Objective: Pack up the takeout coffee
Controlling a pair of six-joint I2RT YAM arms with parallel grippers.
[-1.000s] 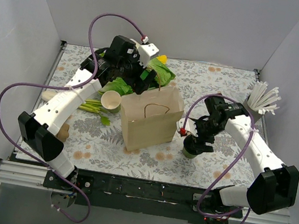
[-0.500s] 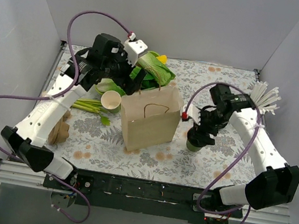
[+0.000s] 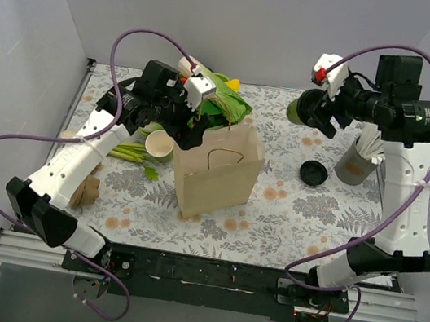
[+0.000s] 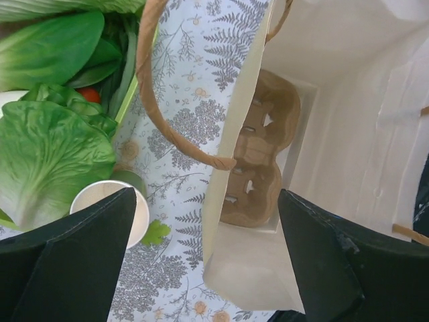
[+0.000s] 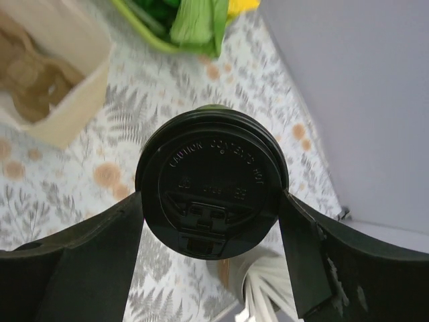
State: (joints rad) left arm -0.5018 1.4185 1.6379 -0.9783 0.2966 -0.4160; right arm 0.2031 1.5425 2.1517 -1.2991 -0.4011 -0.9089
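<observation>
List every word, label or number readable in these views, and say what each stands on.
"CAUTION": embossed along the upper arc of the black lid on the takeout coffee.
The rest of that arc and the smaller line below it are too faint to read.
Paper bag, loose lid on the table: no text visible.

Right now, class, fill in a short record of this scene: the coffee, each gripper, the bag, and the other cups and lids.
takeout coffee: lidded, held in the air over the table's far right side
right gripper: shut on the takeout coffee
left gripper: open, at the mouth of the paper bag
paper bag: upright, open, with a cardboard cup carrier at the bottom
loose black lid: flat on the table, beside the grey straw cup
unlidded green cup: upright, left of the bag
</observation>
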